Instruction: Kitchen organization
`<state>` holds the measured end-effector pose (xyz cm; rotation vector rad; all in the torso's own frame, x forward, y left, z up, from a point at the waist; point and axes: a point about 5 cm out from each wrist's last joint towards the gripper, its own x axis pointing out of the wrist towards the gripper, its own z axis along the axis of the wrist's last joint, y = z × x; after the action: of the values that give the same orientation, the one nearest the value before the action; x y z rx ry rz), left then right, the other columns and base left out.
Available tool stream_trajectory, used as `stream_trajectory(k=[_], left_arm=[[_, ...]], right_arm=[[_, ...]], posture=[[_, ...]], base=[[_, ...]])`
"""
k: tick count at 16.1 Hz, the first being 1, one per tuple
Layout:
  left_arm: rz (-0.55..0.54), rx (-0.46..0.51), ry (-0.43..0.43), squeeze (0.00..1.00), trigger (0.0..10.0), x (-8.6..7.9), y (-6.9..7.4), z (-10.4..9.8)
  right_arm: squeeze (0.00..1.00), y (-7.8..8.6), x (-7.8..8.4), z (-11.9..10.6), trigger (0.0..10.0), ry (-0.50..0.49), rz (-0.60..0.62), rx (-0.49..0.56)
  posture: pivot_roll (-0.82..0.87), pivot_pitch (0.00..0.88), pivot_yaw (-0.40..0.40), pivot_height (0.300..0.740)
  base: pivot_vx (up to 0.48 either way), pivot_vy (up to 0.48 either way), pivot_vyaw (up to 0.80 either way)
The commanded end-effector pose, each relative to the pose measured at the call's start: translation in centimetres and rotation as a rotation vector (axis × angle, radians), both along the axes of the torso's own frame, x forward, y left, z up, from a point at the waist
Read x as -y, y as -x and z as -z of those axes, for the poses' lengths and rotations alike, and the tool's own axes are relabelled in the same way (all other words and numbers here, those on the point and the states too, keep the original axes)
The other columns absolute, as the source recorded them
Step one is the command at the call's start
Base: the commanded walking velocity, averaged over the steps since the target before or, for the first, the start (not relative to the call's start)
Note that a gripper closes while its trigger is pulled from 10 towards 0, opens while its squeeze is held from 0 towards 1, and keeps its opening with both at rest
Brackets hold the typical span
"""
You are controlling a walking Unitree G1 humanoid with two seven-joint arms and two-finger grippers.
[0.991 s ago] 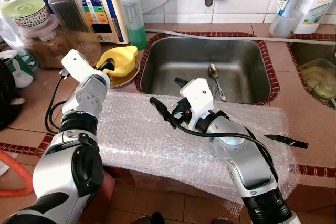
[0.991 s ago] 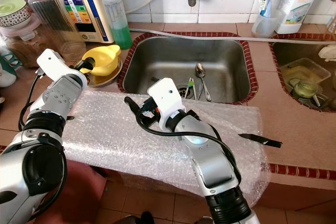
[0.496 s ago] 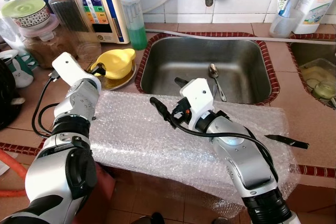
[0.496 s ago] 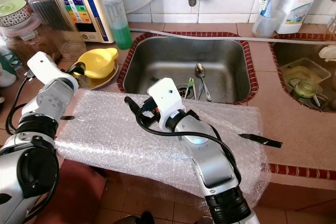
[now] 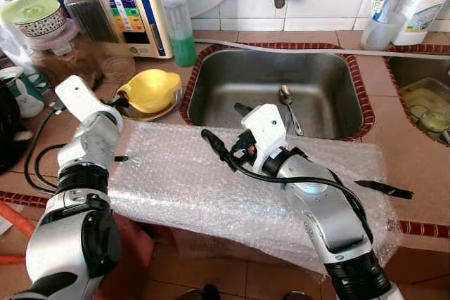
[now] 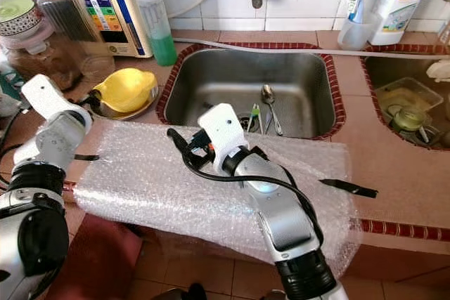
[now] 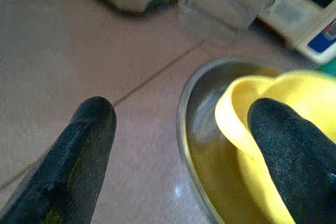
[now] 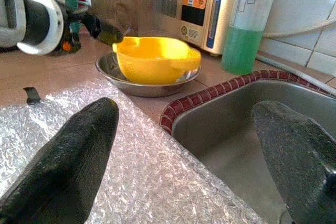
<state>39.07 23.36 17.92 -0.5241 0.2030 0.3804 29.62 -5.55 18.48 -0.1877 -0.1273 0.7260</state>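
Observation:
A yellow bowl (image 5: 151,89) lies tilted in a shallow steel dish (image 5: 169,112) on the counter, left of the sink (image 5: 211,57). My left gripper (image 5: 116,101) is open at the bowl's left side. In the left wrist view one of its fingers (image 7: 294,156) rests against the yellow rim (image 7: 236,114), while the other hangs over bare counter. My right gripper (image 5: 225,123) is open and holds nothing. It hovers over the far edge of a bubble wrap sheet (image 5: 176,180), pointing towards the bowl (image 8: 155,56).
A spoon (image 5: 287,96) lies in the sink. A strip of black tape (image 5: 383,188) rests on the wrap's right end, and a small black piece (image 5: 121,158) on its left. A green soap bottle (image 5: 179,26), jars (image 5: 77,12) and an appliance (image 5: 133,5) crowd the back left.
My left arm has drawn back to the left. The yellow bowl has shifted left with it and still sits in the dish. The right arm has stayed put.

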Motion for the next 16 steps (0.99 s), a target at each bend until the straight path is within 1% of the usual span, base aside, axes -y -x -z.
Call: stream_trajectory(k=[1, 2, 3, 4, 5, 7, 9, 11, 14, 16], left_arm=[[-0.011, 0.027, -0.007, 0.00, 10.0, -0.3, -0.1, -1.2], [-0.006, 0.044, -0.003, 0.00, 10.0, 0.1, -0.3, -1.8], [0.012, 0.074, 0.015, 0.00, 10.0, 0.9, -0.6, -2.8], [0.012, 0.074, 0.015, 0.00, 10.0, 0.9, -0.6, -2.8], [0.037, 0.098, 0.034, 0.00, 10.0, 1.8, -1.0, -3.8], [0.070, 0.101, 0.049, 0.00, 10.0, 2.8, -1.2, -4.4], [0.099, 0.086, 0.031, 0.00, 10.0, 3.7, -1.1, -4.3], [0.105, 0.052, 0.022, 0.00, 10.0, 4.0, -0.8, -3.5], [0.091, 0.033, 0.012, 0.00, 10.0, 3.6, -0.3, -3.2], [0.091, 0.015, 0.007, 0.00, 10.0, 3.5, 0.0, -2.6]], right_arm=[[0.85, 0.0, -0.5, -0.3, 10.0, -0.004, -0.020, 0.009], [0.85, 0.0, -0.5, -0.3, 10.0, -0.003, -0.022, 0.009], [0.84, -0.1, -0.5, -0.3, 10.0, -0.002, -0.023, 0.010], [0.84, -0.1, -0.5, -0.3, 10.0, -0.002, -0.023, 0.010], [0.85, -0.1, -0.5, -0.4, 10.0, -0.002, -0.023, 0.012], [0.85, 0.0, -0.6, -0.3, 10.0, 0.000, -0.024, 0.012], [0.85, 0.0, -0.5, -0.3, 10.0, -0.001, -0.021, 0.013], [0.85, 0.0, -0.5, -0.4, 10.0, -0.002, -0.019, 0.014], [0.84, -0.1, -0.5, -0.3, 10.0, -0.003, -0.018, 0.014], [0.85, -0.1, -0.7, -0.3, 10.0, -0.003, -0.024, 0.014]], posture=[[-0.25, 0.120, 0.127, 0.740], [-0.25, 0.119, 0.127, 0.740], [-0.25, 0.118, 0.127, 0.740], [-0.25, 0.118, 0.127, 0.740], [-0.25, 0.118, 0.127, 0.740], [-0.26, 0.117, 0.130, 0.740], [-0.26, 0.116, 0.136, 0.740], [-0.26, 0.115, 0.139, 0.740], [-0.25, 0.113, 0.140, 0.740], [-0.25, 0.112, 0.138, 0.740]], base=[[0.000, 0.000, 0.00], [0.000, 0.000, 0.00], [0.000, 0.000, 0.00], [0.000, 0.000, 0.00], [0.000, 0.000, 0.00], [0.000, 0.000, 0.00], [0.000, 0.000, 0.00], [0.000, 0.000, 0.00], [0.000, 0.000, 0.00], [0.000, 0.000, 0.00]])
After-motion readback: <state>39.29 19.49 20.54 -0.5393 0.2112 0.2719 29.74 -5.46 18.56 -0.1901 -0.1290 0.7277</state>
